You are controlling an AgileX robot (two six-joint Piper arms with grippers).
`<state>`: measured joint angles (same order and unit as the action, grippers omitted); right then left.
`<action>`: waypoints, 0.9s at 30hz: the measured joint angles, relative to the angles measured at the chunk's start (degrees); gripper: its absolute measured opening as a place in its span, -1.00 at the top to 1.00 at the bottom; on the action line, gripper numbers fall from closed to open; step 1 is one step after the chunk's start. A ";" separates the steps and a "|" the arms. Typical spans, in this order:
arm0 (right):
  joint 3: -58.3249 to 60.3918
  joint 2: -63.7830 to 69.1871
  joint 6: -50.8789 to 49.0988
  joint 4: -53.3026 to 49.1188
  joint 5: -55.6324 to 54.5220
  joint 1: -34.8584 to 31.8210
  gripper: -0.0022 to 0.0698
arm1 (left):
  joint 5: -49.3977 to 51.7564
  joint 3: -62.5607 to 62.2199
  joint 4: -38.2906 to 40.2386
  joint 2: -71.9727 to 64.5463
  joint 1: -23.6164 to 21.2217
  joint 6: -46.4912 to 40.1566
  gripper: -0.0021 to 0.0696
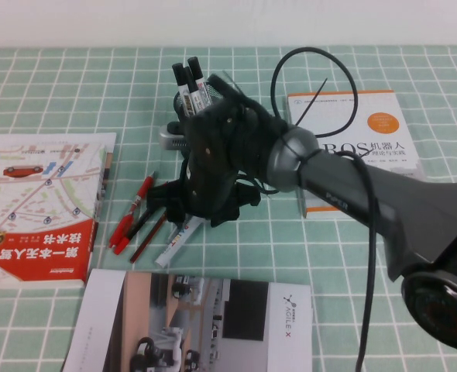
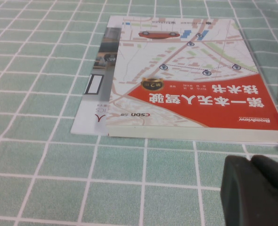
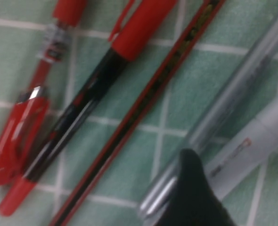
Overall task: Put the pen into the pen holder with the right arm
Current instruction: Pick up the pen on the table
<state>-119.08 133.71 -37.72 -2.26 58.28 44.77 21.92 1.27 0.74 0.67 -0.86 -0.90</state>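
The pen (image 1: pixel 176 239), a thick white marker, lies on the green checked cloth beside the red pens (image 1: pixel 132 217). My right gripper (image 1: pixel 174 211) is down over it, open. In the right wrist view only one black fingertip (image 3: pixel 191 186) shows, set between the white pen (image 3: pixel 252 141) and a translucent grey pen (image 3: pixel 233 94); the other finger is out of view. The black mesh pen holder (image 1: pixel 200 99) stands behind the arm, mostly hidden, with black-capped markers (image 1: pixel 187 81) sticking out. My left gripper (image 2: pixel 253 162) is shut and empty above the cloth, near a book.
A red and white map book (image 1: pixel 39 205) lies at the left and also shows in the left wrist view (image 2: pixel 191 89). A brochure (image 1: pixel 197 322) lies at the front. A white book (image 1: pixel 368 147) lies at the right under the arm. A thin dark red pencil (image 3: pixel 143 108) lies among the pens.
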 joint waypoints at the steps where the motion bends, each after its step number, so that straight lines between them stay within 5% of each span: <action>1: -0.12 0.25 0.00 -0.57 0.00 0.00 -0.14 | 0.00 0.00 0.00 0.00 0.00 0.00 0.95; 14: -0.25 0.84 2.29 -3.38 4.68 0.25 -0.09 | 0.00 0.00 0.00 0.00 0.00 0.00 0.95; 21: -0.34 0.84 2.77 -1.65 5.45 0.25 0.30 | 0.00 0.00 0.00 0.00 0.00 0.00 0.95; 27: -0.46 0.84 2.89 -0.92 7.07 0.25 0.39 | 0.00 0.00 0.00 0.00 0.00 0.00 0.95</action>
<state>-119.55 134.55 -34.84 -3.17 65.35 45.03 21.92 1.27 0.74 0.67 -0.86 -0.90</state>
